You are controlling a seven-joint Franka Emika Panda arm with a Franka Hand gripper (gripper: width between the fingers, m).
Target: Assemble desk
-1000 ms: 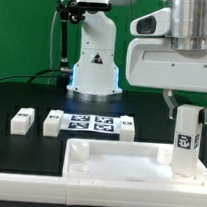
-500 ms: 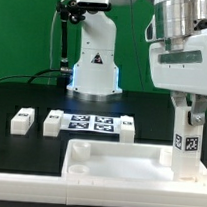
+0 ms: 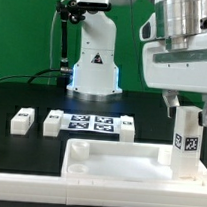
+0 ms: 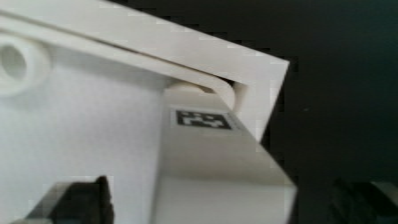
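The Panda arm's gripper [image 3: 189, 112] hangs over a square post leg [image 3: 186, 142] at the exterior view's right. Its fingers are spread to either side of the post's upper end and are not pinching it.

The leg stands upright at the near right corner of the desk top [image 3: 117, 163], a wide white tray with a raised rim that fills the lower part of the frame. A black-and-white tag [image 3: 186, 145] on the leg faces the camera.

In the wrist view the same leg [image 4: 222, 175] runs down between the open gripper [image 4: 214, 205] to a corner of the desk top [image 4: 71, 110], and its tag [image 4: 205, 121] sits near the joint. One dark finger [image 4: 71, 200] stands clear of the post, with white tray showing in the gap.

Behind the tray, on the black table [image 3: 22, 94], the marker board [image 3: 90, 124] lies flat at the centre of the exterior view. A loose leg [image 3: 23, 120] lies at that view's left, well apart from the tray. The arm's white base [image 3: 94, 61] rises at upper centre against a green backdrop.
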